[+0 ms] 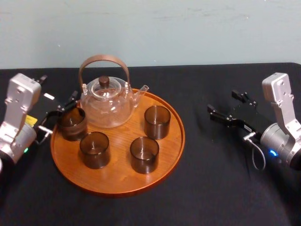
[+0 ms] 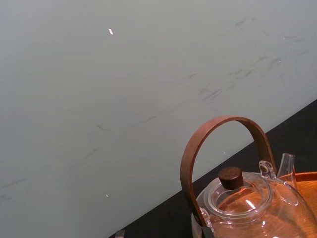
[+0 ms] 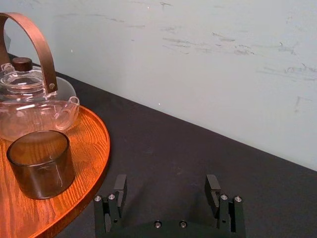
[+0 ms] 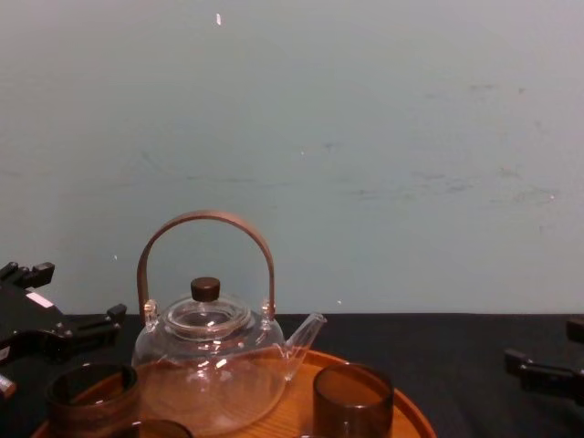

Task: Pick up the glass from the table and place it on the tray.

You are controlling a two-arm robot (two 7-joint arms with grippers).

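Left gripper low at the left edge of the head view, prongs apart, at the left rim of the tray. Smoked glass upright on the tray just beside the tips; contact not resolvable. Glass teapot on the tray's upper part, just right of that glass. Spare glasses upright on the tray, centre and right. Right gripper at the right, spread wide, holding nothing, over bare table, well apart from the tray.

Left wrist view: teapot with brown hoop handle at lower right, strip of tray rim at the right edge, pale wall elsewhere.

Right wrist view: right gripper at bottom centre, prongs wide, nothing between, above black table. One of the spare glasses at lower left on the tray, teapot behind.

Chest view: left gripper at the left edge, prongs apart, up and left of the smoked glass. Teapot centre-left. Right gripper at the lower right edge.
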